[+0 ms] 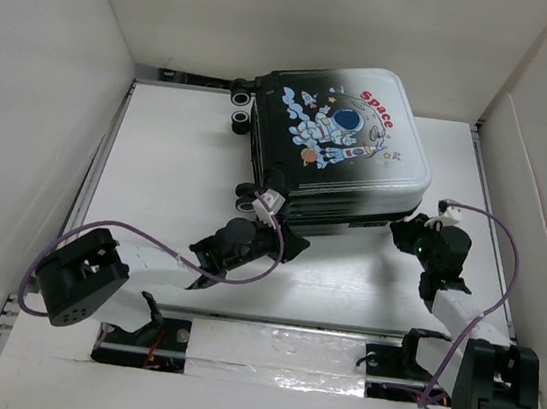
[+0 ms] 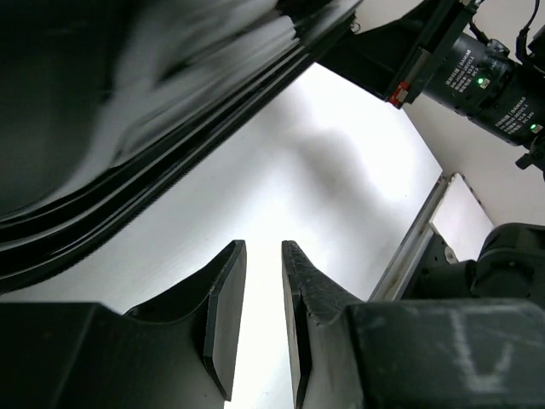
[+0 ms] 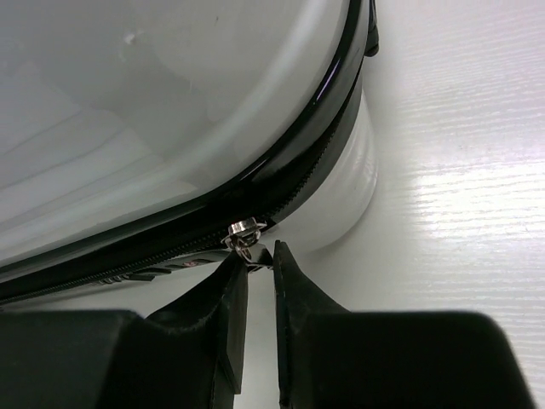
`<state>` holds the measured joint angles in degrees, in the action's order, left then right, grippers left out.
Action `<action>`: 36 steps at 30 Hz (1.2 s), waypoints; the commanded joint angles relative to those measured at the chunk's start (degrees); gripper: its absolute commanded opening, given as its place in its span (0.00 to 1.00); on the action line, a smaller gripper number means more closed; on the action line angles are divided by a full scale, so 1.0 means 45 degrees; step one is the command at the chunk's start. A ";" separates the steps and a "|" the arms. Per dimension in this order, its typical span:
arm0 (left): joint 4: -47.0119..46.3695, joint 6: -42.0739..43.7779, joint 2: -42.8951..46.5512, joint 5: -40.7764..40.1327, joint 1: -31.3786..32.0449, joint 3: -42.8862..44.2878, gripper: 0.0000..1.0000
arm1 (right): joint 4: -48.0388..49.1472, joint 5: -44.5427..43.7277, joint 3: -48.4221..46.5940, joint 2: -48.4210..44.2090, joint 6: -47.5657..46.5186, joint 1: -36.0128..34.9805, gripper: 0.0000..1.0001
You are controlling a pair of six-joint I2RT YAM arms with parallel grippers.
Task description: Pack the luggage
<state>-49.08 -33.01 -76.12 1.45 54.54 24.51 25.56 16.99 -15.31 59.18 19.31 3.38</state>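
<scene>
Right gripper point(image 3: 259, 260) fills the bottom of its own wrist view, jaws pressed almost together with the zipper pull point(image 3: 244, 233) right at their tips; whether the tab is actually clamped I cannot tell. That pull sits on the seam at the near right corner of the luggage point(image 1: 337, 142), which lies flat and closed, print side up, at the far middle of the table point(image 1: 172, 171), wheels to the far left. From the tool the seam runs leftward along the near side and bends away around the corner, so any drag probably has to follow that curve, not a straight line. Left gripper point(image 2: 262, 249) hovers just off the near left corner, a narrow slit between its jaws and nothing in it. It is the farther arm from the pull, yet close enough along the near side to crowd a leftward slide.
</scene>
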 commanded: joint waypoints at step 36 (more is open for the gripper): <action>-0.0363 0.0462 -0.6054 -0.0655 -0.0480 0.5940 0.26 | -0.6267 -0.7075 -0.1147 -0.3523 0.1901 -0.6377 0.00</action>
<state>-48.51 -30.44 -103.50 1.93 56.69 51.20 0.14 -12.21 -18.20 41.89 28.12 -27.83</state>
